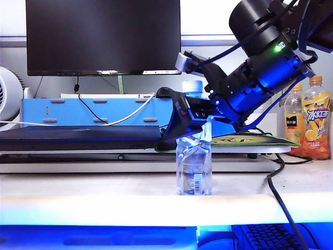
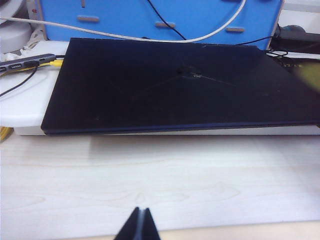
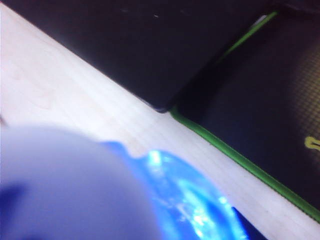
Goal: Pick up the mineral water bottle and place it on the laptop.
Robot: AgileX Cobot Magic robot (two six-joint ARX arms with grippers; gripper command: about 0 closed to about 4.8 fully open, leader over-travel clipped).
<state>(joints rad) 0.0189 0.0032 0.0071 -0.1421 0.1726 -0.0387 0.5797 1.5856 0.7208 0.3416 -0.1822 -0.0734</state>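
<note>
Right hand (image 1: 200, 136) spread wide around mineral water bottle (image 1: 194, 172); left hand (image 2: 138, 226) clenched before laptop (image 2: 175, 85).

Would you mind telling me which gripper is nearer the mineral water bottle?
Right. The right gripper is at the mineral water bottle's neck, jaws open; the left gripper sits shut, low over the bare table, facing the laptop.

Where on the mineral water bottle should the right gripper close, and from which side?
Around the neck of the mineral water bottle, probably, coming at a downward slant from the right: it stands upright on the table, and the open right gripper is already at its neck.
</note>
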